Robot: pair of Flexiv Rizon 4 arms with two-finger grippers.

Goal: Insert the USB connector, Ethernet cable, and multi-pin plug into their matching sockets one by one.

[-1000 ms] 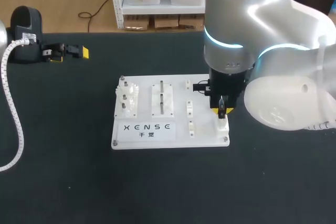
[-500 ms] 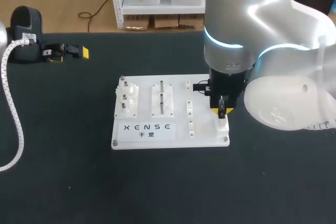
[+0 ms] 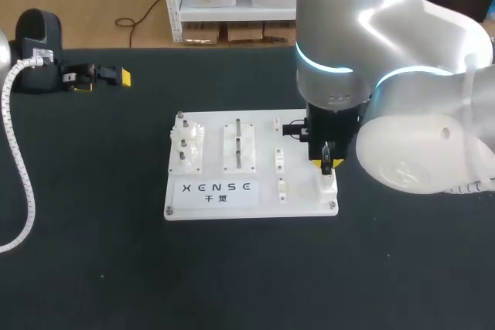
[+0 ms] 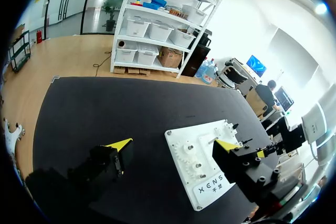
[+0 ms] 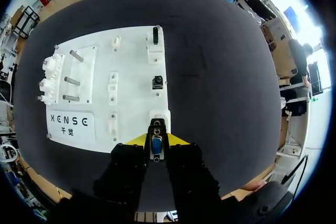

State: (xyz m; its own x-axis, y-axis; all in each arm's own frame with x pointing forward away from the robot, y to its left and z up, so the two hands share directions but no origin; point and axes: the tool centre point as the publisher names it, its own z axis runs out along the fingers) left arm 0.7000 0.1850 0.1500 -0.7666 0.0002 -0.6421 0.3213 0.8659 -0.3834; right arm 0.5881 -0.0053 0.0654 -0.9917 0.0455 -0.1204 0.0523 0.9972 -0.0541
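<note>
Head view first: the right gripper (image 3: 327, 162) is down at the white board's (image 3: 224, 191) four o'clock corner, clamped on the multi-pin plug (image 3: 326, 166). The left gripper (image 3: 100, 76) is parked well apart at ten o'clock, so the right arm is nearer.

Left wrist view: its fingers are spread wide and holding nothing.

Right wrist view: the plug is pinched between the yellow tips, its pin row lengthwise. Its socket (image 5: 159, 116) sits at the gripper's twelve o'clock, just ahead. I can't tell if they touch. The board's edge is close at three o'clock, so I'd push straight.
</note>
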